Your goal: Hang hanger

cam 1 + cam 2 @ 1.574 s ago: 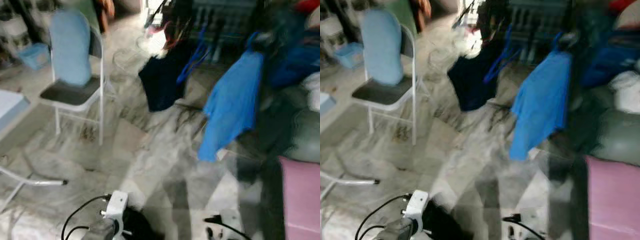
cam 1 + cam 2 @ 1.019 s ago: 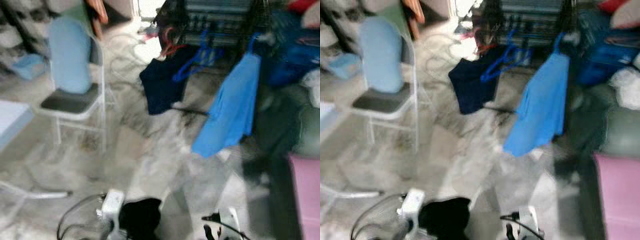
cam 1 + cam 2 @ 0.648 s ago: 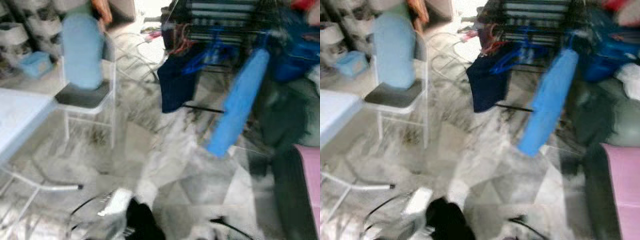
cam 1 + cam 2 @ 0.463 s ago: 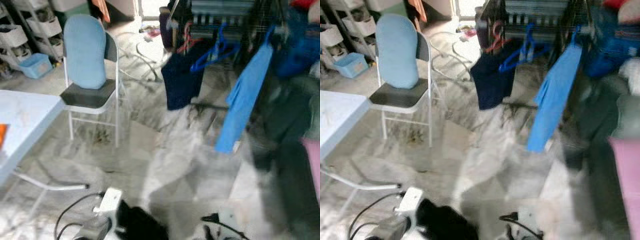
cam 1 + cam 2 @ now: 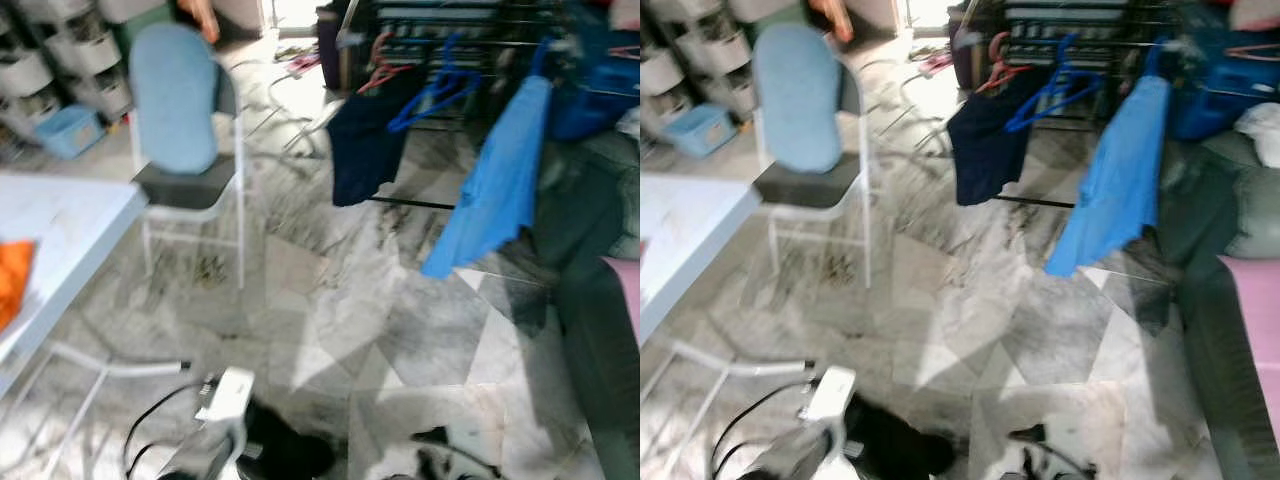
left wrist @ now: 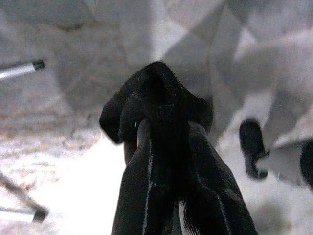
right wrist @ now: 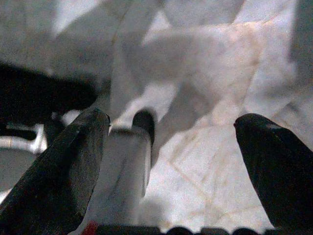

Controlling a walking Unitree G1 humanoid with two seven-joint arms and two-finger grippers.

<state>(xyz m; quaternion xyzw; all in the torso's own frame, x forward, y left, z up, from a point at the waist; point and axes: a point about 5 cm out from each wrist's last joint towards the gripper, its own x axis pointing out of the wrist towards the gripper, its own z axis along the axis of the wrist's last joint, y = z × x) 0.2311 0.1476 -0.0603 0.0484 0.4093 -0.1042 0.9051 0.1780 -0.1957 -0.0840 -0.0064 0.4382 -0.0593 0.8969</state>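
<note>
Low at about 7 o'clock in the head views, the left gripper [image 6: 166,127] hangs above the marble floor [image 5: 330,330] with its two black fingers pressed together on a bundle of black cloth [image 6: 156,100]; the same dark bundle [image 5: 285,450] shows beside the silver wrist. No hanger can be made out in that grip. At about 5 o'clock the right gripper [image 7: 171,132] hangs idle over the floor, its fingers [image 7: 73,161] spread wide apart with nothing between them.

Toward 12 o'clock stands a dark drying rack [image 5: 1080,30]. A blue hanger [image 5: 1045,95] and a red hanger [image 5: 995,60] hang on it, next to a navy garment [image 5: 365,140]. A bright blue shirt [image 5: 495,185] hangs at about 1 o'clock, reaching down close to the floor.

At 10 o'clock a folding chair [image 5: 185,190] with a light blue back pad [image 5: 175,95] stands on the floor. A pale table [image 5: 50,240] juts in at 9 o'clock with something orange [image 5: 12,280] on it. White storage bins [image 5: 60,60] line the wall at 11 o'clock, too blurred to tell what they hold. A pink surface [image 5: 1255,330] sits at 3 o'clock.
</note>
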